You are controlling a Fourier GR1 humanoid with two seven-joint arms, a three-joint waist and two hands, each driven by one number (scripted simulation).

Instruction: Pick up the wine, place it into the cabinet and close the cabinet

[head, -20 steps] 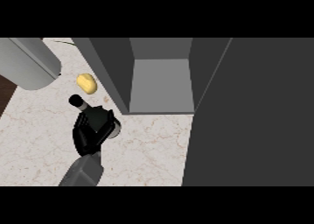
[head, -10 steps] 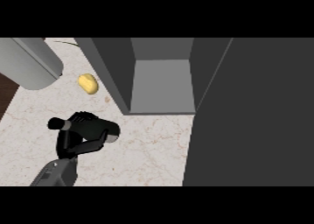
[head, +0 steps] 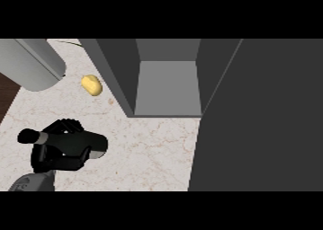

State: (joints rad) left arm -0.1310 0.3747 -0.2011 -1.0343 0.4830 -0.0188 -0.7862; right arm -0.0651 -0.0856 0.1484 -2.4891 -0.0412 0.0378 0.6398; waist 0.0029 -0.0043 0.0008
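Note:
The wine bottle (head: 29, 136) is dark and lies tilted in my left hand (head: 65, 152), its neck sticking out to the left. The fingers are curled round its body and leave most of it in view. Hand and bottle hover over the marble counter (head: 150, 152) at the lower left, well short of the cabinet. The grey cabinet (head: 167, 85) stands open at the top middle, and its inside shows no object. Its dark door (head: 270, 117) is swung out and fills the right side. No right hand shows.
A small yellow lemon (head: 91, 85) lies on the counter left of the cabinet wall. A thick grey forearm-like cylinder (head: 31, 63) crosses the top left corner. The counter's edge and brown floor (head: 1, 103) run along the far left.
My left hand with the bottle has moved down and to the left, away from the cabinet. The bottle's neck now points left. Lemon and cabinet have stayed put.

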